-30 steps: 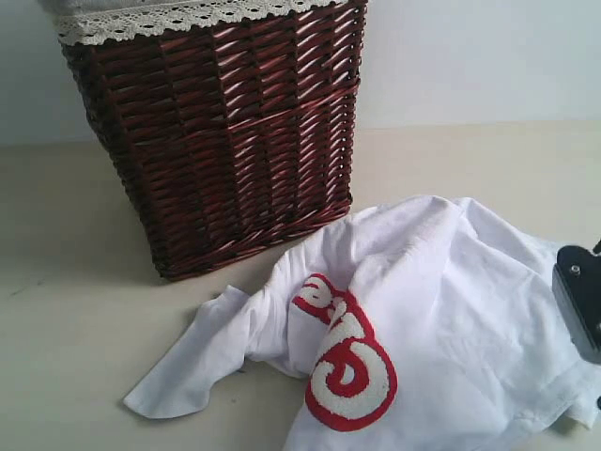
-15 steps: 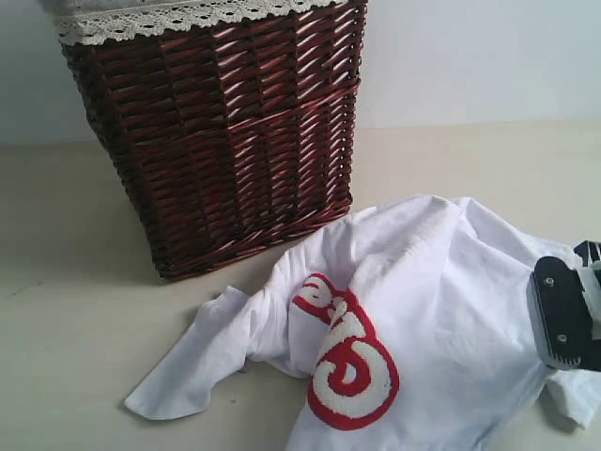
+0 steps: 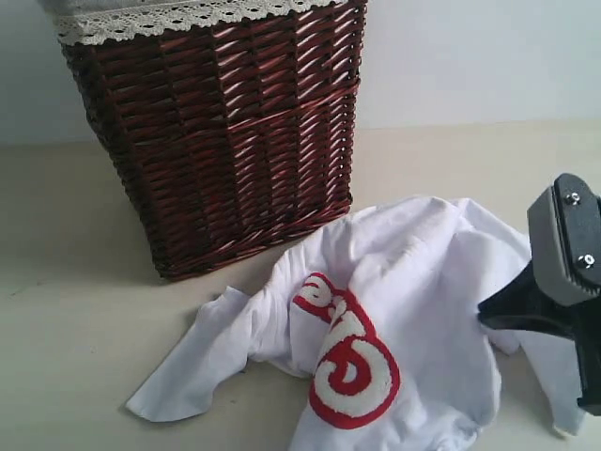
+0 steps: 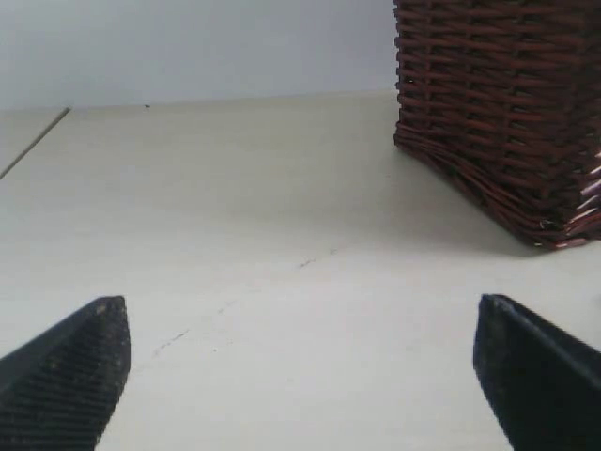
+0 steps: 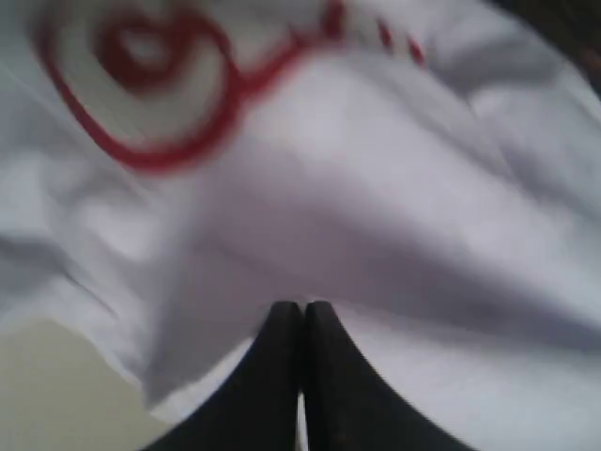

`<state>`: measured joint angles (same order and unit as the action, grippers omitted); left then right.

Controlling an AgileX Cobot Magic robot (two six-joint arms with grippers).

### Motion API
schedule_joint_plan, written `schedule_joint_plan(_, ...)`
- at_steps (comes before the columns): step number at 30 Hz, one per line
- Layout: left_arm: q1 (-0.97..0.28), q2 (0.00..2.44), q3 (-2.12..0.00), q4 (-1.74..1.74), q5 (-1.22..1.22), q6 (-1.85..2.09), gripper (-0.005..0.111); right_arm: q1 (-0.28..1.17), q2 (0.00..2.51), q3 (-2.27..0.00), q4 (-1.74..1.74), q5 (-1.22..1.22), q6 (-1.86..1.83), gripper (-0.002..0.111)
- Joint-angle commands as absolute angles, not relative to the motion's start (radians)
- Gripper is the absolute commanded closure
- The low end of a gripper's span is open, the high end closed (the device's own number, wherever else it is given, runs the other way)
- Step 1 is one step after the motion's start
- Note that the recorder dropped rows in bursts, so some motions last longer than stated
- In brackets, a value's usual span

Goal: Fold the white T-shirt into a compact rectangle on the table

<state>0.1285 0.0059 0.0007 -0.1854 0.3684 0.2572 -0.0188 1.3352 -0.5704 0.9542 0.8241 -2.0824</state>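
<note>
The white T-shirt [image 3: 423, 282] lies all crumpled on the table [image 3: 75, 310] in my outside view. It sits in front of the dark wicker basket [image 3: 225, 141], over to the right, and its top edge comes up close to the bottom corner of the basket. The basket has a white lace trim [image 3: 169, 17] round its top. One sleeve sticks out flat to the left. The red band [image 3: 349, 368] with fuzzy white letters is curled up in the middle of the shirt. My right gripper [image 3: 488, 313] comes in from the right edge. Its black tip meets the right part of the shirt, where the cloth is bunched up and a bit lifted.

In the left wrist view, my left gripper [image 4: 299, 348] is wide open. Its two black fingers [image 4: 75, 376] are far apart, with only bare table [image 4: 235, 207] between them. The basket [image 4: 498, 103] stands on the table further off.

The right wrist view is blurry. My right gripper [image 5: 302, 308] is squeezed shut, and its two fingers [image 5: 268, 385] press flat together. The white T-shirt [image 5: 394, 207] fills most of the view and folds in right at the tips, so it looks pinched there. The red band [image 5: 141, 103] shows past the tips. A small bit of table [image 5: 56, 395] peeks out beside the edge of the cloth.
</note>
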Motion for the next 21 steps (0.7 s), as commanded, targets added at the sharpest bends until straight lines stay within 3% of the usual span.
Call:
schedule_joint_plan(1,0.131,0.000,0.000,-0.192,0.363,0.254,0.013,-0.023,1.329,-0.577,1.158,1.049,-2.118,0.108)
schedule_joint_plan(5,0.131,0.000,0.000,-0.192,0.363,0.254,0.013,-0.023,1.355,-0.575,1.198,0.996,-2.118,0.107)
schedule_joint_plan(7,0.131,0.000,0.000,-0.192,0.363,0.254,0.013,-0.023,1.377,-0.575,1.185,0.982,-2.118,0.099)
schedule_joint_plan(8,0.131,0.000,0.000,-0.192,0.363,0.254,0.013,-0.023,1.393,-0.575,1.162,0.981,-2.118,0.093)
schedule_joint_plan(9,0.131,0.000,0.000,-0.192,0.363,0.254,0.013,-0.023,1.424,-0.575,1.101,0.981,-2.118,0.076)
schedule_joint_plan(10,0.131,0.000,0.000,-0.192,0.363,0.254,0.013,-0.023,1.441,-0.575,1.070,0.981,-2.118,0.067)
schedule_joint_plan(13,0.131,0.000,0.000,-0.192,0.363,0.254,0.013,-0.023,1.468,-0.575,1.048,0.969,-2.100,0.054)
schedule_joint_plan(17,0.131,0.000,0.000,-0.192,0.363,0.254,0.013,-0.023,1.409,-0.575,1.056,0.887,-2.071,0.052)
schedule_joint_plan(19,0.131,0.000,0.000,-0.192,0.363,0.254,0.013,-0.023,1.361,-0.575,0.858,0.764,-1.951,0.052)
schedule_joint_plan(21,0.131,0.000,0.000,-0.192,0.363,0.254,0.013,-0.023,1.382,-0.575,0.508,0.795,-1.765,0.052)
